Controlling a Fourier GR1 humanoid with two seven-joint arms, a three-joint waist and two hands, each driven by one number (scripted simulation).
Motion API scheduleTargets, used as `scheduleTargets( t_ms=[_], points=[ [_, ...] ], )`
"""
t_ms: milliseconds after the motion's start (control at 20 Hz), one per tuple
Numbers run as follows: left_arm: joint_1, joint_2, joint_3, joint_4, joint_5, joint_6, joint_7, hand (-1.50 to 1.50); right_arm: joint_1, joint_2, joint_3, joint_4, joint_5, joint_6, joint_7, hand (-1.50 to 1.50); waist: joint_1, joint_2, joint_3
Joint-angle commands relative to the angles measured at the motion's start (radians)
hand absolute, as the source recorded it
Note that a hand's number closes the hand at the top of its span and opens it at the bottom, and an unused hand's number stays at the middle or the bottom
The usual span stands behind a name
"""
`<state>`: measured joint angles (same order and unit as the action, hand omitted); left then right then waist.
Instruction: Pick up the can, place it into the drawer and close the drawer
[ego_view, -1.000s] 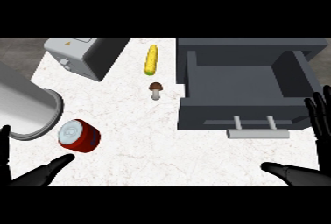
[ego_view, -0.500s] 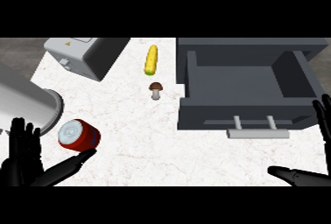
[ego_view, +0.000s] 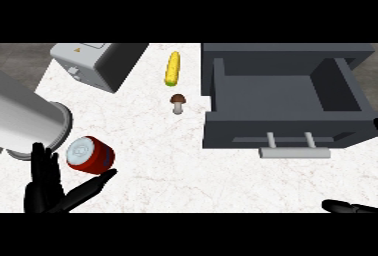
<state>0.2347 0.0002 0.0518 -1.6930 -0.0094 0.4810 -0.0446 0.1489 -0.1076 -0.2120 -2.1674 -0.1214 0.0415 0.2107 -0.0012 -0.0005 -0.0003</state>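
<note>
Head view. Left hand spread, fingers straight, thumb out, just below the red can. Can lies on white counter, well left of open grey drawer. Right hand at lower right edge; state cannot be told.

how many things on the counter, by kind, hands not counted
vegetables: 2, corn and mushroom
cans: 1, red can
drawers: 1, open drawer
boxes: 1, grey box
cylinders: 1, silver cylinder
total: 6
</note>
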Motion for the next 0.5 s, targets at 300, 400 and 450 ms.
scheduleTargets(
  t_ms=[300, 400, 450],
  points=[
    [-0.087, 0.0, 0.012, 0.33, 0.133, 0.056, -0.241, -1.5, 0.006, -0.001, -0.05, -0.018, -0.025, 0.032, 0.013, -1.5, -0.002, 0.001, 0.0],
    [-0.03, 0.0, 0.037, 0.325, 0.153, 0.006, -0.285, -1.5, -0.006, -0.012, -0.06, -0.025, -0.031, 0.042, 0.039, -1.5, 0.001, 0.0, 0.0],
    [-0.075, 0.0, 0.032, 0.267, 0.1, 0.023, -0.156, -1.5, 0.045, 0.023, -0.047, -0.018, -0.027, 0.07, -0.021, -1.5, -0.001, 0.0, 0.0]
  ],
)
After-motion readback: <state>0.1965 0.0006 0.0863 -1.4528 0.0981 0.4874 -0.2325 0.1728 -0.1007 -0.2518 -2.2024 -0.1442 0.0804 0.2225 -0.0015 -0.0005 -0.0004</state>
